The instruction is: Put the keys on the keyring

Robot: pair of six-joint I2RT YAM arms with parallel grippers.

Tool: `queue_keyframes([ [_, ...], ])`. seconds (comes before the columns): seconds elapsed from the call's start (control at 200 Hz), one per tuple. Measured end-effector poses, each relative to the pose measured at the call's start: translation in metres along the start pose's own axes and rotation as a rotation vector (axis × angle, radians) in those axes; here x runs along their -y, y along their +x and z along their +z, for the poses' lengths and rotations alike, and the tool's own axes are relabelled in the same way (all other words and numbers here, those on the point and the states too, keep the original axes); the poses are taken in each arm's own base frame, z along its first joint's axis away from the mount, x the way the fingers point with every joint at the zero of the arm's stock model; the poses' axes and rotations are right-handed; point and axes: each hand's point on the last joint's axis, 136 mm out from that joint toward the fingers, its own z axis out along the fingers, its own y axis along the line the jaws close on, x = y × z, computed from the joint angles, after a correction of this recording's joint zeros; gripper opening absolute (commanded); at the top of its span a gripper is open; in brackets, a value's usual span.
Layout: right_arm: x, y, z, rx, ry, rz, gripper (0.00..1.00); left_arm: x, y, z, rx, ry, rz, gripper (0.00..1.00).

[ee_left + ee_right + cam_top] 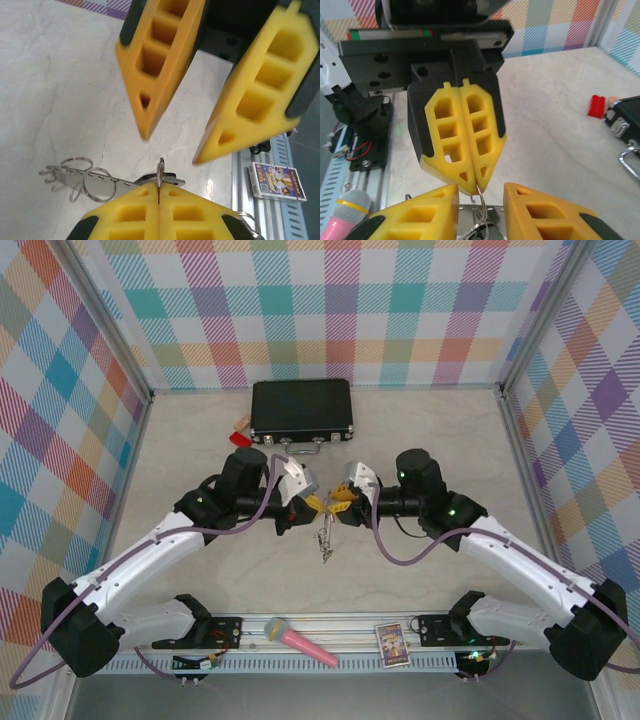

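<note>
Nearest, on the rail at the front edge of the counter [440, 430], a pink microphone [298, 640] lies at an angle. A small box of cards [392, 645] sits to its right.

Further in, the two arms meet tip to tip over the middle of the counter. The left gripper [159, 194] is closed, its yellow fingers [462, 140] pressed together on a thin metal loop of the keyring [72, 175]. The rest of the keyring trails away from that pinch as a flat grey strip with several small wire loops along it. From above it hangs down below the fingertips, clear of the counter. The bits dangling at its lower end are too small to make out.

The right gripper [171, 148] faces the left one with its jaws apart. They hold nothing, and the pinched loop sits just at the gap between its tips.

Beyond the arms, a red block [596, 106] lies beside the left end of a shut black case [302, 410] near the back wall.
</note>
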Motion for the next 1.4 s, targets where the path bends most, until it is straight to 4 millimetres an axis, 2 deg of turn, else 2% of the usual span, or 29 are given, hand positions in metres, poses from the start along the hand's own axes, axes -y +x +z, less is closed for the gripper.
queue_keyframes([
  [0.11,0.006,0.000,-0.008,0.031,0.073,-0.012,0.31,-0.002,-0.005,-0.002,0.040,-0.020,-0.004,0.00],
  [0.27,0.011,0.004,-0.019,0.060,0.156,-0.015,0.32,-0.004,-0.023,-0.009,0.149,-0.058,-0.002,0.00],
  [0.435,0.014,-0.003,-0.029,0.110,0.207,-0.033,0.32,-0.007,-0.041,-0.016,0.270,-0.086,-0.023,0.00],
  [0.765,0.020,-0.006,-0.028,0.160,0.241,-0.043,0.35,-0.008,-0.074,-0.028,0.462,-0.076,-0.071,0.00],
  [1.18,0.029,0.001,-0.009,0.147,0.235,-0.038,0.36,-0.006,-0.083,-0.032,0.511,-0.061,-0.090,0.00],
  [1.4,0.025,-0.010,-0.008,0.185,0.226,-0.053,0.38,-0.008,-0.082,-0.030,0.508,-0.058,-0.101,0.00],
])
